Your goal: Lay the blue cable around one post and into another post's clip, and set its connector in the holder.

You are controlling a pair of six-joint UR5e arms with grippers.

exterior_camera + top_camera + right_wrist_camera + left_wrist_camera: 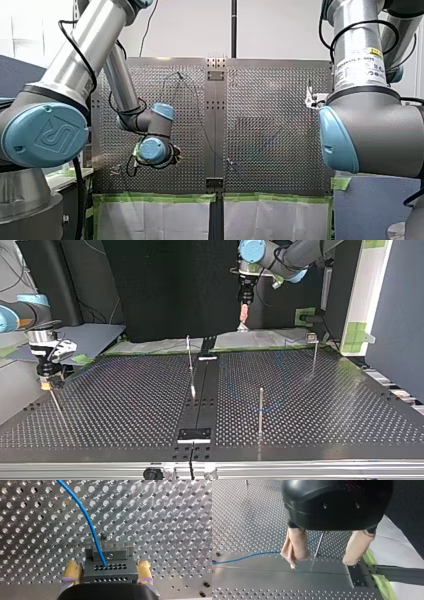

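Two yellow pads [72, 571] of my right gripper [108, 573] press on the flanks of the grey connector [110, 567], so the fingers are clamped on it. The connector fills the gap between them. The blue cable [87, 522] enters the connector's perforated face midway between the fingers and curves away ahead of the gripper over the perforated table [162, 517]. A grey bracket [110, 551] with a screw stands against the connector on the side away from the gripper; whether the two are joined I cannot tell.

In the top view my right gripper [46, 380] is low at the table's nine o'clock edge. My left gripper [244, 310] hangs above the twelve o'clock edge, clear of the surface.

My left gripper [320, 563] has its beige pads [295, 545] wide apart and grips nothing. A thin post [319, 543] stands on the table below the gap between them. The blue cable [249, 556] runs along the table under one finger and on toward that post, not touching either pad.
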